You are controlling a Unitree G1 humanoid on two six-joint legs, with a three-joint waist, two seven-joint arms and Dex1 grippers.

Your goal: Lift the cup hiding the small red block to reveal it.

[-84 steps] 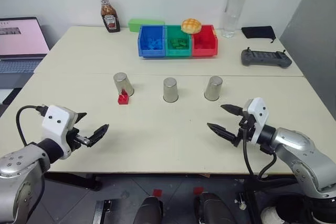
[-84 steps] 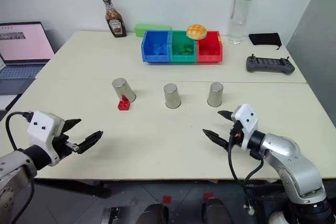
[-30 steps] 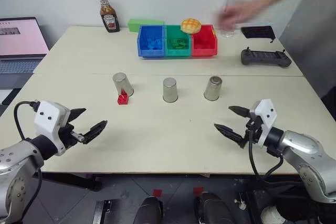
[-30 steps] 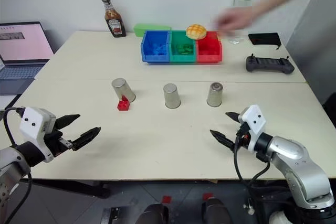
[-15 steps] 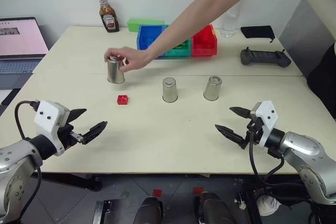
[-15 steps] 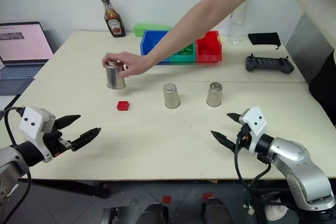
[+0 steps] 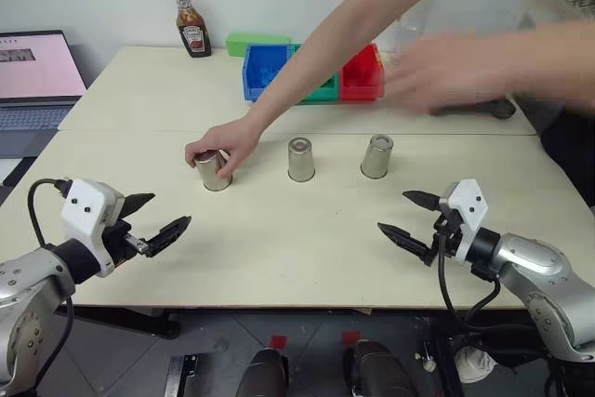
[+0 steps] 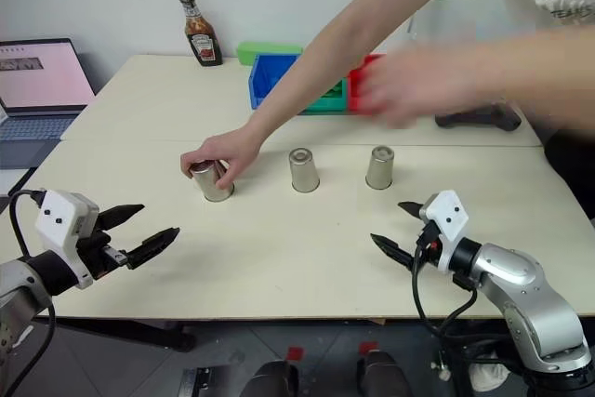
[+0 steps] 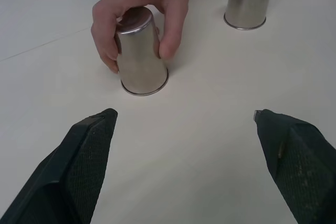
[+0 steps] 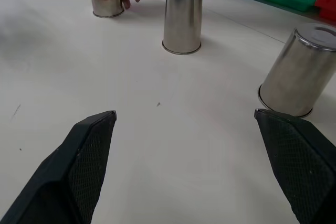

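Hand-covered cup [image 9: 139,53] ahead of open left pincer [image 9: 184,150].

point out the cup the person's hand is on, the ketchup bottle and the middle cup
cup under the hand [image 9: 140,56], left wrist view, its side wall
ketchup bottle [image 7: 193,33], left eye view, its label
middle cup [image 10: 182,18], right wrist view, its side wall
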